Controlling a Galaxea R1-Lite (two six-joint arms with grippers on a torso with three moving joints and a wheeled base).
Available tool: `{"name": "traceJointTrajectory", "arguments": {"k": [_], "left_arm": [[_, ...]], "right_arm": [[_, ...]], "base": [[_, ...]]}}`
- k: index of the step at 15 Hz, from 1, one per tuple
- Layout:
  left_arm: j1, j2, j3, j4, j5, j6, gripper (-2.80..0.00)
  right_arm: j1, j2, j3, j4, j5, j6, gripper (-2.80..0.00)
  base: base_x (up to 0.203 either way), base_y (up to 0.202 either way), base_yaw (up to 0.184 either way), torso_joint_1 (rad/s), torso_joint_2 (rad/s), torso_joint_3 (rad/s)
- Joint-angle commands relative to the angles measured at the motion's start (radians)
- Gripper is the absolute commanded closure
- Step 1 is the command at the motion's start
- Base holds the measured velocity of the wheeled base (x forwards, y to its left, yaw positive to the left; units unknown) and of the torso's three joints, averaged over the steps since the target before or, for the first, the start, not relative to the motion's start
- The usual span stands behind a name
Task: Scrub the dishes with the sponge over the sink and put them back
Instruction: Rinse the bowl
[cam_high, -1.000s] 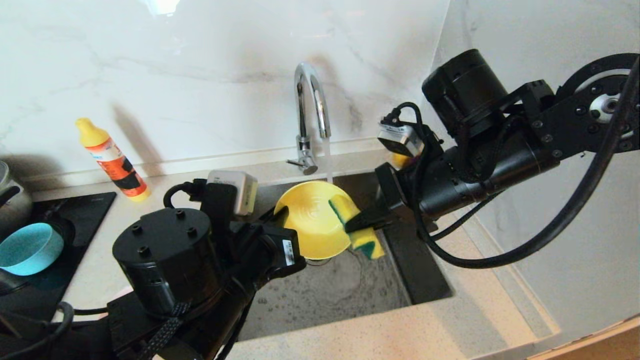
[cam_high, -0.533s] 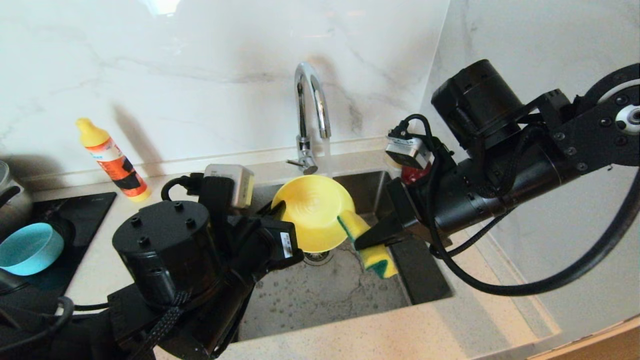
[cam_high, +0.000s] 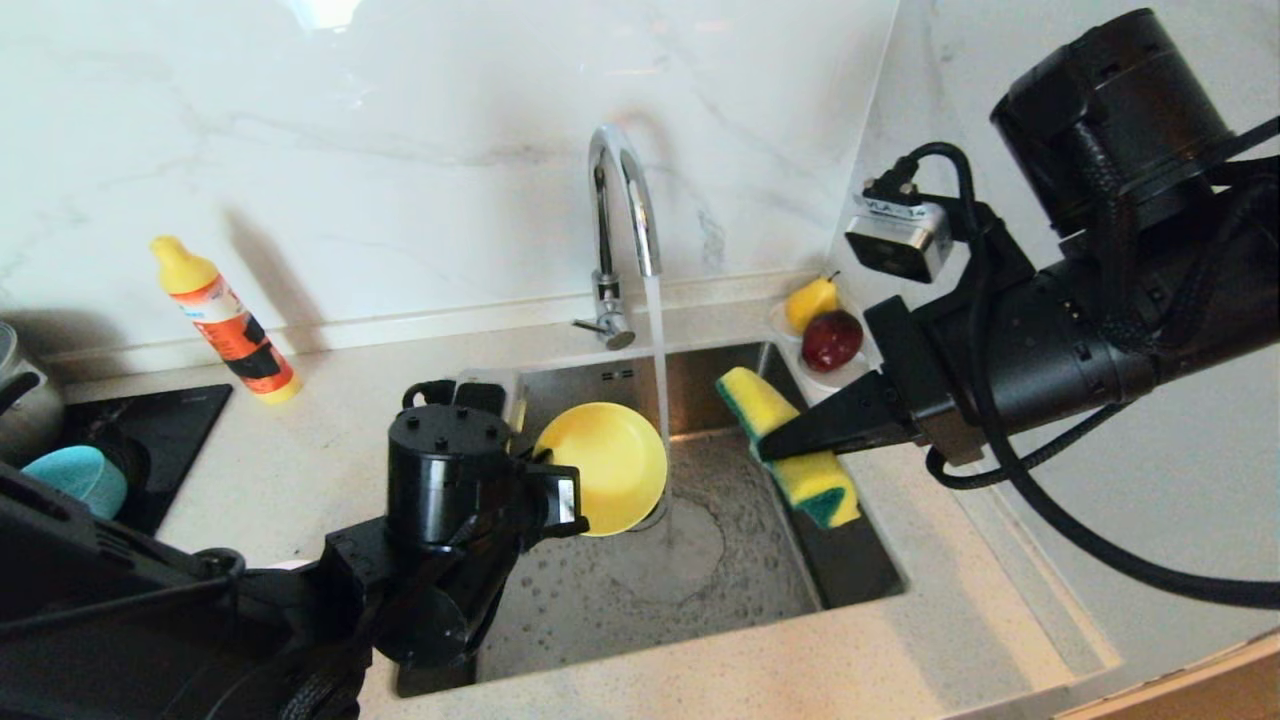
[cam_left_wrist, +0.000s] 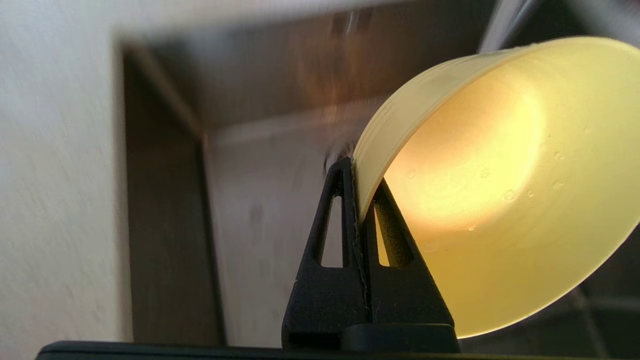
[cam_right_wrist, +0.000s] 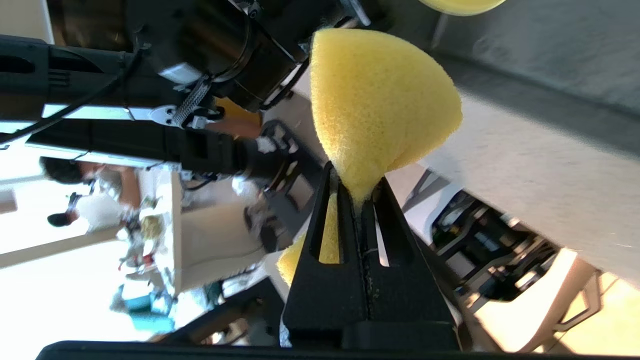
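Observation:
My left gripper (cam_high: 545, 468) (cam_left_wrist: 361, 186) is shut on the rim of the yellow bowl (cam_high: 603, 465) (cam_left_wrist: 492, 195). It holds the bowl tilted over the left part of the sink (cam_high: 640, 590), just left of the running water. My right gripper (cam_high: 768, 442) (cam_right_wrist: 358, 189) is shut on the middle of the yellow and green sponge (cam_high: 792, 450) (cam_right_wrist: 380, 95), pinching it. It holds the sponge above the sink's right edge, apart from the bowl. A light blue bowl (cam_high: 68, 480) sits far left on the black cooktop. A pink bowl is mostly hidden by my left arm.
The faucet (cam_high: 622, 200) pours a stream into the sink beside the bowl. A saucer with a pear and a red fruit (cam_high: 826, 338) stands at the sink's back right corner. A detergent bottle (cam_high: 226, 322) stands by the wall, and a steel pot (cam_high: 14, 400) sits far left.
My right gripper has drawn the sponge off the bowl, up and to the right. The left arm has lowered the yellow bowl toward the sink's left side, and the fruit saucer now shows.

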Motion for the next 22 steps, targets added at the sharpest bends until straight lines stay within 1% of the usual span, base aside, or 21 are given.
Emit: {"name": "traceJointTrajectory", "arguments": {"k": [1,3,6,7,8,9,12,13,15,22], "left_arm": [[0.025,0.028,-0.071,0.203,-0.047,-0.102,0.0],[0.051,0.027,-0.171,0.438,-0.135,-0.223,0.0],[0.091,0.056,-0.384,0.777,-0.26,-0.41,0.0],[0.107,0.081,-0.452,0.871,-0.292,-0.479,0.0],[0.12,0.121,-0.509,0.935,-0.318,-0.531,0.0],[0.132,0.161,-0.562,0.982,-0.332,-0.564,0.0],[0.149,0.233,-0.7,1.076,-0.345,-0.649,0.0],[0.151,0.255,-0.738,1.099,-0.355,-0.664,0.0],[0.151,0.287,-0.797,1.114,-0.372,-0.678,0.0],[0.151,0.387,-0.91,1.113,-0.373,-0.687,0.0]], "right_arm": [[-0.026,-0.064,0.037,-0.001,0.005,-0.009,0.0],[-0.032,-0.089,0.072,-0.003,0.007,-0.022,0.0],[-0.032,-0.101,0.08,-0.003,0.008,-0.022,0.0],[-0.031,-0.104,0.089,-0.003,0.01,-0.022,0.0],[-0.031,-0.109,0.104,-0.004,0.01,-0.023,0.0],[-0.032,-0.113,0.117,-0.005,0.01,-0.023,0.0],[-0.034,-0.111,0.127,-0.017,0.01,-0.023,0.0],[-0.034,-0.111,0.129,-0.017,0.009,-0.023,0.0],[-0.034,-0.113,0.13,-0.017,0.01,-0.023,0.0],[-0.034,-0.139,0.168,-0.036,0.011,-0.023,0.0]], "base": [[0.0,0.0,0.0,0.0,0.0,0.0],[0.0,0.0,0.0,0.0,0.0,0.0],[0.0,0.0,0.0,0.0,0.0,0.0],[0.0,0.0,0.0,0.0,0.0,0.0],[0.0,0.0,0.0,0.0,0.0,0.0],[0.0,0.0,0.0,0.0,0.0,0.0],[0.0,0.0,0.0,0.0,0.0,0.0],[0.0,0.0,0.0,0.0,0.0,0.0],[0.0,0.0,0.0,0.0,0.0,0.0],[0.0,0.0,0.0,0.0,0.0,0.0]]}}
